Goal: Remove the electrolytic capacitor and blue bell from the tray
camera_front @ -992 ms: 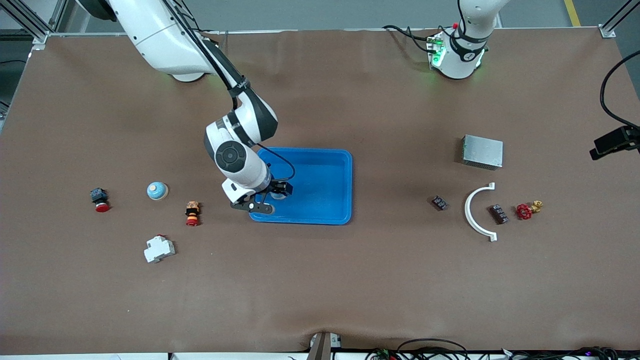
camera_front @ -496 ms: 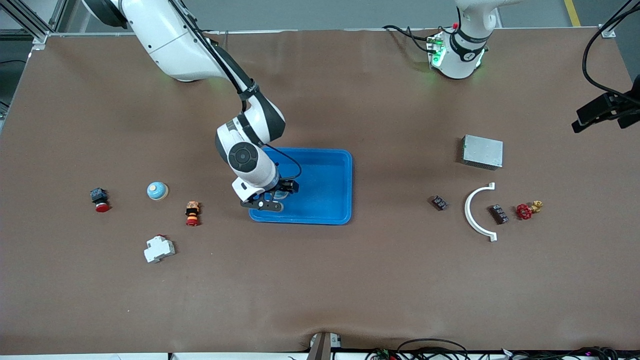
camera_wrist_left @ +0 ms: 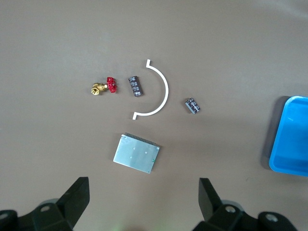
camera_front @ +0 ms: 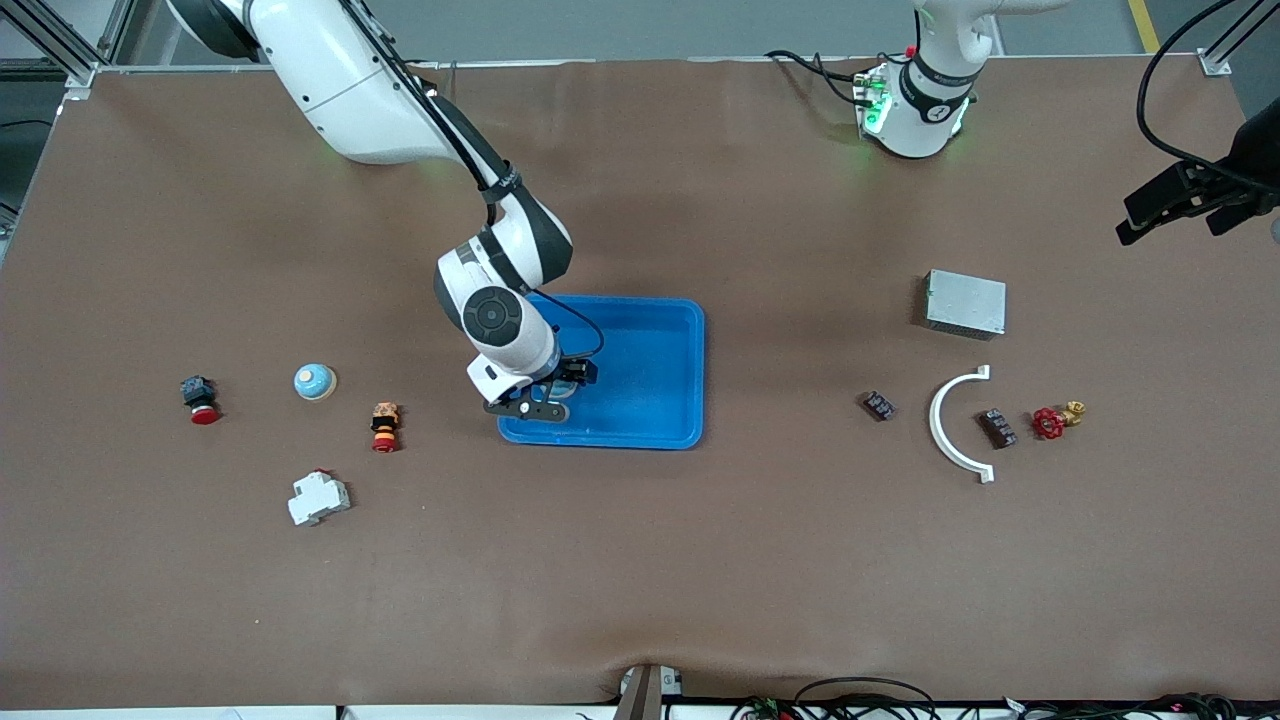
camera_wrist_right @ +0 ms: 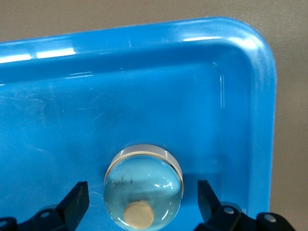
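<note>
Two grippers, both wide open and empty. Right gripper (camera_front: pixel 545 397) is low inside the tray (camera_front: pixel 660 430), at the corner nearest the front camera toward the right arm's end; its fingers (camera_wrist_right: pixel 77 199) straddle the blue bell (camera_wrist_right: pixel 143 185) without touching it, judged a line-up for a grasp across the dome. Bell sits on the tray floor just beside the rim, so the rim-side finger has little room and may catch the wall. In the front view the gripper covers the bell. No capacitor shows in the tray; the rest of its floor looks bare. A second bell (camera_front: pixel 315 381) lies on the table toward the right arm's end, with two red-capped push buttons (camera_front: pixel 200 399) (camera_front: pixel 385 426) and a white breaker (camera_front: pixel 318 497) nearby, well apart from the tray. Left gripper (camera_wrist_left: pixel 144 204) waits high over the left arm's end, above a grey metal box (camera_front: pixel 964 303), a white arc (camera_front: pixel 950 425), two small dark components (camera_front: pixel 879 405) (camera_front: pixel 997 427), either possibly the capacitor, and a red-handled valve (camera_front: pixel 1053 421). Nothing lies between tray and table edge to hinder lifting out.
</note>
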